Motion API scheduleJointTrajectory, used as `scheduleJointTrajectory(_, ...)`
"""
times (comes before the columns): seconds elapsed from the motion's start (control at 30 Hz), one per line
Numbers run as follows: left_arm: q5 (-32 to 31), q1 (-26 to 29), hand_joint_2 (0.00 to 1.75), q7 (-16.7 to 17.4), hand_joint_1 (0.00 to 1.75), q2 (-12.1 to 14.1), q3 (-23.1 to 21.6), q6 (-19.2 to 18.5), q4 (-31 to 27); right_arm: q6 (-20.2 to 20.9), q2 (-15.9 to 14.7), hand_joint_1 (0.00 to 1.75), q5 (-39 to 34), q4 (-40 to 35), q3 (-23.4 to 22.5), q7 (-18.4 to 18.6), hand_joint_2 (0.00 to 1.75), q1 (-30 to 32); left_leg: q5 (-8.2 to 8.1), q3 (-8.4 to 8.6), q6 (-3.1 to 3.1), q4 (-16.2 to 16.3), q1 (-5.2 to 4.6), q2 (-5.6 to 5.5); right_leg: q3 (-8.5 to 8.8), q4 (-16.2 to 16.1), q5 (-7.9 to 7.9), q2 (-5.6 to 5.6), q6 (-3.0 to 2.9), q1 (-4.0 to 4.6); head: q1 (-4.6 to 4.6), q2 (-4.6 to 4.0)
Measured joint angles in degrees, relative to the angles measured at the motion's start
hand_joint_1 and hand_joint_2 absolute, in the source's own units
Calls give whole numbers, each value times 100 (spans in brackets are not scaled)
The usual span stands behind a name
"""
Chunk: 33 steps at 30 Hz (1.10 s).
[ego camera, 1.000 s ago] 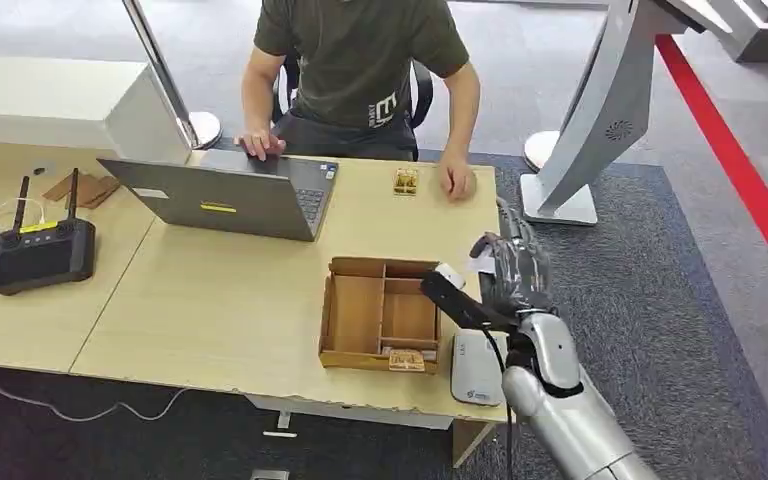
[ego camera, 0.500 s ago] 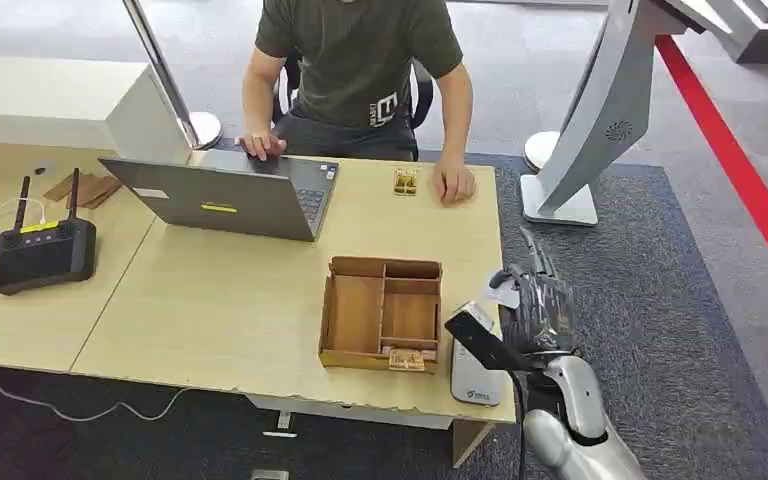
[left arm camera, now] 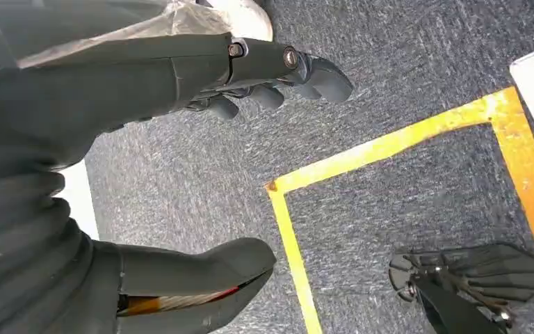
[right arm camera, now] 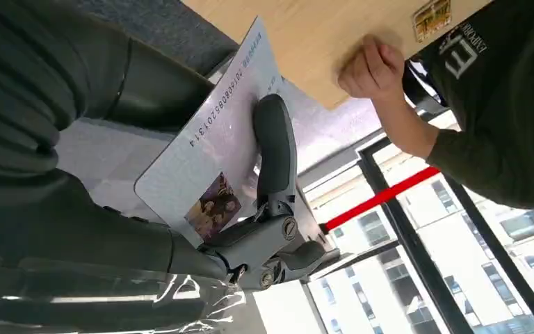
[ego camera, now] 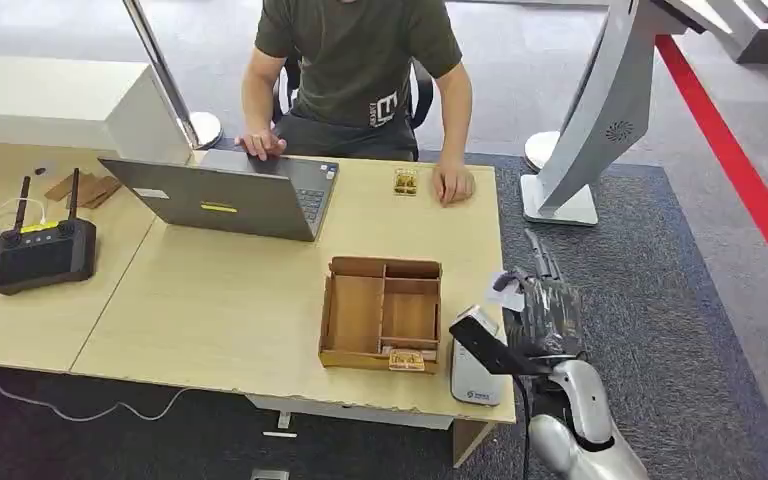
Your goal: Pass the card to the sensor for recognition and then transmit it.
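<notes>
Right hand (ego camera: 543, 312) pinches the card (right arm camera: 208, 156), hovering at the sensor's (ego camera: 473, 370) 2 o'clock (bench (ego camera: 220, 300) edge). Left hand (left arm camera: 181, 83) hangs empty, fingers apart.

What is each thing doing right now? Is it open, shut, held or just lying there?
card: held in the right hand
right hand: gripping the card, raised beside the table's edge
left hand: open, holding nothing, over the carpet
sensor: flat on the table corner, nothing on it
wooden box: open, no lid
laptop: lid open
remote controller: lying on the table, antennas up
</notes>
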Motion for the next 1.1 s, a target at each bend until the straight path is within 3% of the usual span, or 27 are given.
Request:
scheduleJointTrajectory(0.77, 66, -15, 175, -85, 0, 0, 269, 186, 2, -184, 192, 175, -758, 706, 538, -479, 175, 475, 0, -4, 0, -1, 0, -1, 0, 0, 0, 0, 0, 0, 0, 0)
scheduleJointTrajectory(0.9, 46, -16, 175, -94, 0, 0, 276, 186, 2, -171, 251, 175, -638, 826, 632, -457, 175, 473, 0, -4, 0, -1, 0, -1, 0, 0, 0, 0, 0, 0, -2, 0)
scheduleJointTrajectory(1.1, 11, -17, 175, -92, 0, 0, 330, 170, 2, -28, 341, 175, -380, 1093, 743, -118, 175, 444, 0, -4, 0, -1, 1, -1, -1, 0, 0, 0, 0, 1, -2, 0)
